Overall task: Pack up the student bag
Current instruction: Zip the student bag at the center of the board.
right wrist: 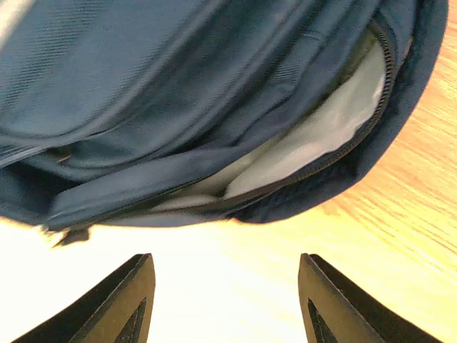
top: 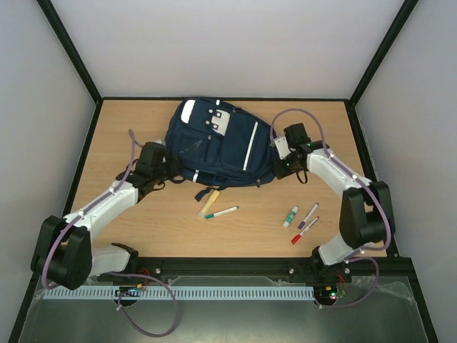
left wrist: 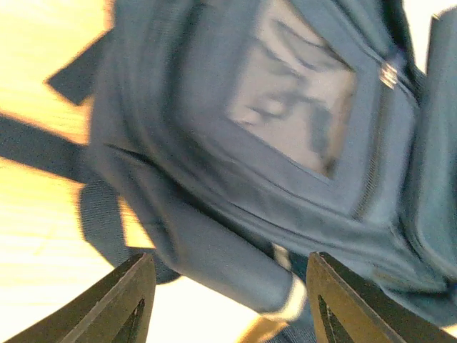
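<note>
On the far middle of the table (top: 121,214), we find the student bag (top: 218,146) lying flat, front up. The left gripper (left wrist: 230,259) sits at its left side, jaws apart and gripping nothing, the blue fabric just ahead of them. The right gripper (right wrist: 225,259) sits at its right side, jaws likewise apart over bare wood, facing an unzipped opening (right wrist: 343,121) with pale lining.

Student bag (top: 218,143) on table (top: 143,221) between left claw (top: 163,170) and right claw (top: 280,163); markers (top: 221,212) before bag.
</note>
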`<state>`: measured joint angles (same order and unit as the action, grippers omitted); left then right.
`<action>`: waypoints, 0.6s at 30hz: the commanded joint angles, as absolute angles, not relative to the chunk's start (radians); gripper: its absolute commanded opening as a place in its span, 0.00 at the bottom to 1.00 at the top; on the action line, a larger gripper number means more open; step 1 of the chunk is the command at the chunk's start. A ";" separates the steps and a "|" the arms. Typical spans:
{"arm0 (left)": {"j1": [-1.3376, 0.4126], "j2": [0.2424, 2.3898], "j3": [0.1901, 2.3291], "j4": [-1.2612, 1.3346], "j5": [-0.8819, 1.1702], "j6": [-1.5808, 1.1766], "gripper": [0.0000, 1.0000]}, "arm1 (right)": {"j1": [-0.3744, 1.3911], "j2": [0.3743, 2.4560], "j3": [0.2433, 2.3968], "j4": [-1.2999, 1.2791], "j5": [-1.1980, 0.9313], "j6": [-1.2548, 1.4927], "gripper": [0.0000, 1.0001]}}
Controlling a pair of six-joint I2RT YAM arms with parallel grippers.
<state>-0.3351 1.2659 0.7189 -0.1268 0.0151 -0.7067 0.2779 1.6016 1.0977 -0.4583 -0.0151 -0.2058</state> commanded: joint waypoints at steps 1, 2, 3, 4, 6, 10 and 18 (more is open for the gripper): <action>-0.453 1.230 0.767 -0.136 -0.007 -0.496 0.61 | 0.280 1.468 1.001 -0.520 -0.235 -0.282 0.56; -0.487 1.240 0.775 -0.115 0.017 -0.454 0.60 | 0.280 1.442 0.969 -0.501 -0.278 -0.301 0.55; -0.521 1.249 0.782 -0.084 0.037 -0.422 0.59 | 0.280 1.414 0.940 -0.477 -0.310 -0.315 0.54; -0.558 1.261 0.786 -0.059 0.050 -0.398 0.59 | 0.279 1.401 0.918 -0.456 -0.338 -0.327 0.53; -0.625 1.283 0.788 0.001 0.081 -0.354 0.59 | 0.281 1.401 0.887 -0.418 -0.390 -0.341 0.51; -0.718 1.372 0.820 0.057 0.081 -0.293 0.59 | 0.281 1.464 0.886 -0.395 -0.475 -0.367 0.48; -0.753 1.491 0.844 0.151 0.063 -0.265 0.58 | 0.306 1.522 0.859 -0.308 -0.454 -0.359 0.44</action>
<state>-0.7490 1.4715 0.8322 0.0601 0.0700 -0.3061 0.2852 1.5059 0.8837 -0.3599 -0.4305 -0.3515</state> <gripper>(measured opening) 0.582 0.444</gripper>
